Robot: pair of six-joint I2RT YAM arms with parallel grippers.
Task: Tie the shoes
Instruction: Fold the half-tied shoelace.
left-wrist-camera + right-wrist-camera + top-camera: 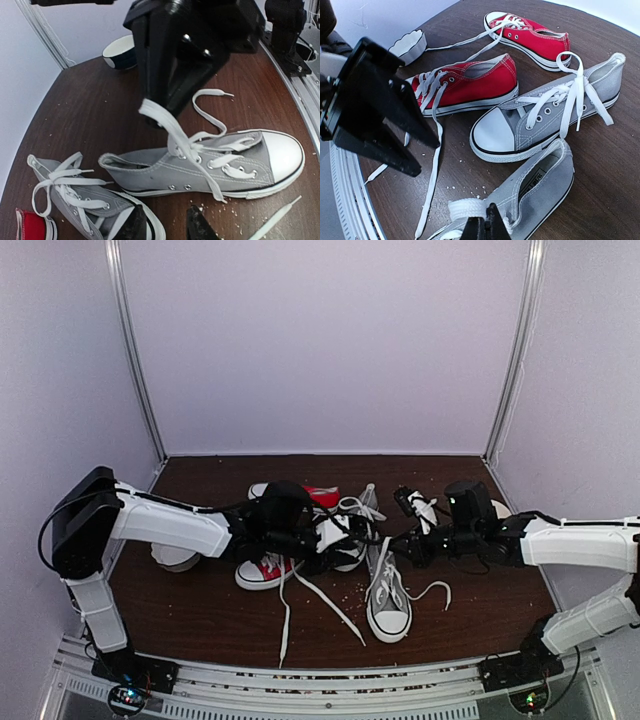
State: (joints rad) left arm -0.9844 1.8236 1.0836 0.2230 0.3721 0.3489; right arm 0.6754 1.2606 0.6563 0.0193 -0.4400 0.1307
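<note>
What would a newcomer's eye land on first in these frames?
A jumble of four shoes sits mid-table: two red canvas sneakers and two grey canvas sneakers with white toe caps, some laces loose on the dark wooden table. The right gripper is shut on one grey sneaker's white lace, holding it up off the shoe.

The right grey sneaker, a small canvas low-top with a white toe cap, sole and laces, is standing on its sole right of centre on the bench, toe pointing near. It is lying untied, one lace stretching taut up off the eyelets. The left grey sneaker, its match, is sitting upright just beside it, farther back, its laces tied in a bow.
</note>
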